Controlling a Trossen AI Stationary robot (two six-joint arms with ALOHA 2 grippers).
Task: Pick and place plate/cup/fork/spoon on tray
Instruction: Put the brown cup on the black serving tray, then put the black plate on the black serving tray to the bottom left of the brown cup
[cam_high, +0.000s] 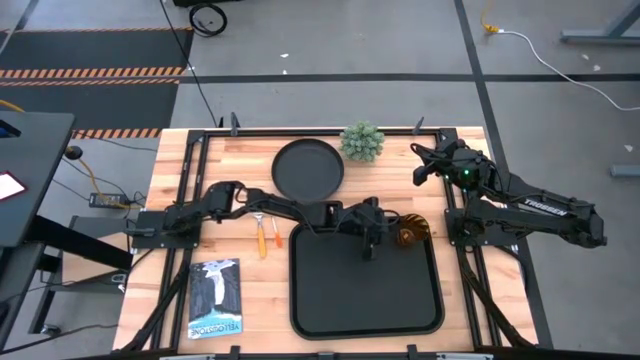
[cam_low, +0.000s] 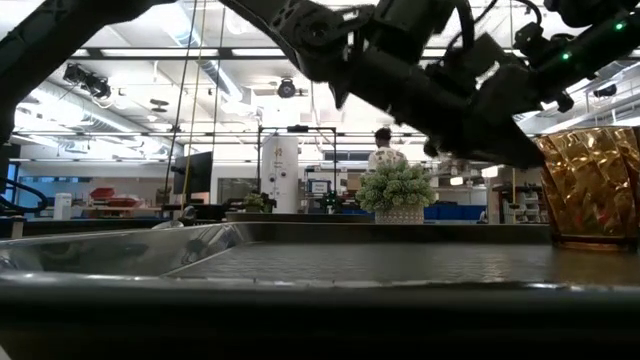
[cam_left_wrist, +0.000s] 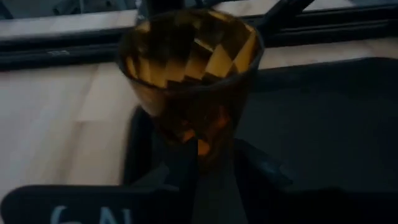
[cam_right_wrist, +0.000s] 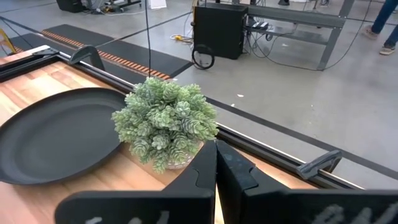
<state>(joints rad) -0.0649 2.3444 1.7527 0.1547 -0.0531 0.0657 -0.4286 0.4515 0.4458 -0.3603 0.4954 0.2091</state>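
high: overhead, whole table (cam_high: 170, 180) | low: table level, faces room | L wrist: close on cup (cam_left_wrist: 189, 81) | R wrist: sees plant (cam_right_wrist: 165, 124), shared w/ high, low

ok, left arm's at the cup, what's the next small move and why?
Probably shift the cup inward over the tray floor before any release: the left end effector is at the cup, which sits right at the tray's rear rim, near bare wood. The right end effector waits by the plant.
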